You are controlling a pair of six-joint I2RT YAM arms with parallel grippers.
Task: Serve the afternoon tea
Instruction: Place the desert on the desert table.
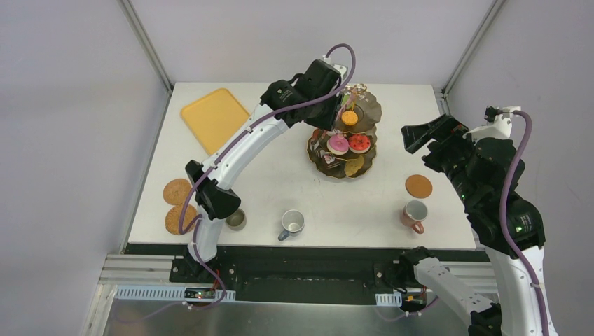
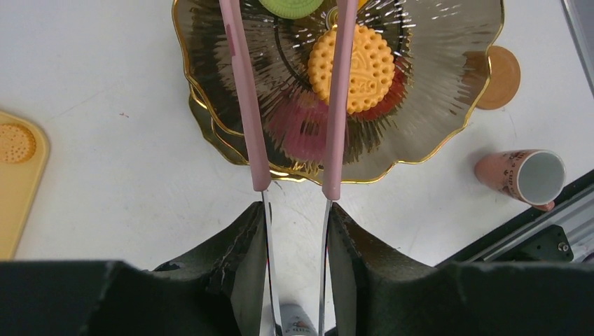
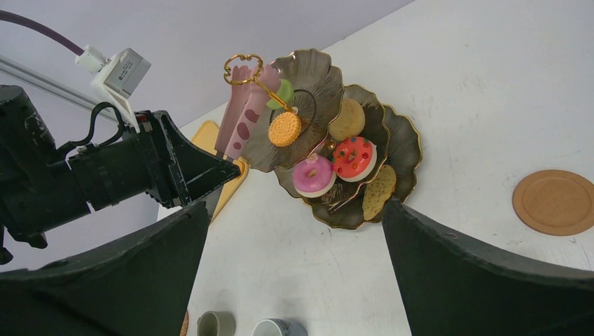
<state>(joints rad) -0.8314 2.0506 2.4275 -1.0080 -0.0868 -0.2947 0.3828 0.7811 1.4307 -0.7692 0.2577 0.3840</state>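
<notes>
My left gripper [image 2: 295, 210] is shut on the metal blades of the pink-handled tongs [image 2: 245, 105], which reach over the top tier of the dark gold-rimmed stand [image 2: 448, 84]. The tong arms stand apart. An orange macaron [image 2: 361, 66] lies on that tier, partly under the right arm, with a green macaron [image 2: 291, 5] beyond it. A pink doughnut [image 3: 313, 175] and a red doughnut [image 3: 354, 158] sit on the middle tier. My right gripper [image 3: 295, 210] hangs open and empty to the right of the stand [image 1: 364, 168]. The olive mug [image 1: 236, 219], grey-blue mug [image 1: 292, 222] and pink mug [image 1: 415, 213] stand near the front edge.
The yellow-orange tray [image 1: 213, 117] lies at the back left with one orange macaron [image 2: 15, 143] on it. Two brown coasters [image 1: 177, 191] [image 1: 180, 219] sit at the front left, a third coaster [image 1: 419, 185] behind the pink mug.
</notes>
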